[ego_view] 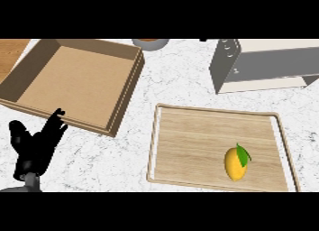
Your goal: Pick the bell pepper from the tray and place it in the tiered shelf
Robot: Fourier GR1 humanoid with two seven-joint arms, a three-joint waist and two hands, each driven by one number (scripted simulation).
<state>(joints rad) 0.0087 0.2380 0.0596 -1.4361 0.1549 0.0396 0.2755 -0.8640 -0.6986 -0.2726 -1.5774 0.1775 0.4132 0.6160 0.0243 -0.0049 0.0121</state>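
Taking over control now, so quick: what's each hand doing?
Left hand: open, holding nothing, resting at the view's lower left.
Right hand: not in view.

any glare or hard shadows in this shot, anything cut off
Head view: even light, no glare on the counter; no clear shadow under the pepper on the tray; the box has a shaded left inner wall; the shelf is cut off at the top and right edges.
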